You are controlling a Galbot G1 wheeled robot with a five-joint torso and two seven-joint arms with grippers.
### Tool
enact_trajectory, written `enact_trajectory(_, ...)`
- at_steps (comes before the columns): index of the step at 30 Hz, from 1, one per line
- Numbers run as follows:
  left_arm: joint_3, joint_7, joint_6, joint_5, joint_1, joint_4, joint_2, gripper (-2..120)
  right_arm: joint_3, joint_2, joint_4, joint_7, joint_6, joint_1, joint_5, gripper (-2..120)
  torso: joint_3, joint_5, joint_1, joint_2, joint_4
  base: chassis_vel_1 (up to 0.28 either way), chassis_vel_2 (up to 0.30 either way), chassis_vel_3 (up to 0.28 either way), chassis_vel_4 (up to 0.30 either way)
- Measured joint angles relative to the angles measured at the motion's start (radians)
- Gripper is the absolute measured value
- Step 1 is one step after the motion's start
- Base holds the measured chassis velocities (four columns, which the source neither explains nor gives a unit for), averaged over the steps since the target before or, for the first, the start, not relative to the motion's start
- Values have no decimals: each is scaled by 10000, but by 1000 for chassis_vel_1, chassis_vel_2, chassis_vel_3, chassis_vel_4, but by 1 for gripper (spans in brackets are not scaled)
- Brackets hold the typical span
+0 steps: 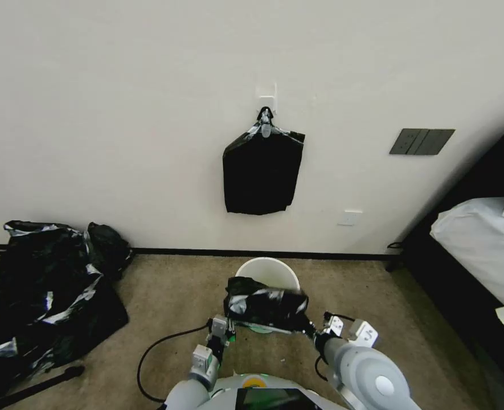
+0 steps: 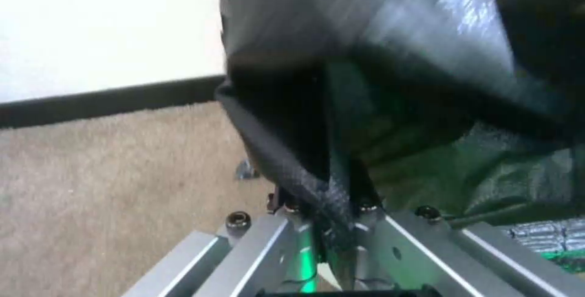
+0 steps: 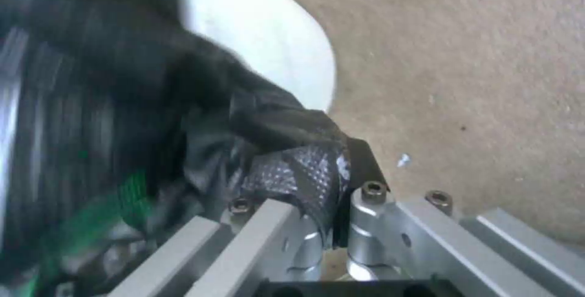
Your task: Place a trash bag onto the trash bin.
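On a carpeted bedroom floor, the robot stretches a glossy black trash bag between its two arms, the left end effector clenched on one edge and the right end effector clenched on the other. The bag's long axis runs side to side, hanging over the near rim of the cream-white trash bin, which stands just beyond both arms, about equally near each. No brand, label or writing can be read anywhere.

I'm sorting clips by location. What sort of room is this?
Likely a hotel room or bedroom: white bedding at the right, carpet, a wall switch panel, a small trash bin by the wall.
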Motion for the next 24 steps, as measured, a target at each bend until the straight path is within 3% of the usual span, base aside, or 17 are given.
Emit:
enact_trajectory(12,553,52,-17,154,-1078,1362,-641,0,86,365,-1171,-647,-234,521,-45,0,0,-2,0,0,-1,0,0,0,0)
enact_trajectory(24,490,53,-46,240,-1317,1769,-804,0,139,625,-1544,-892,-290,656,-275,0,0,-3,0,0,-1,0,0,0,0)
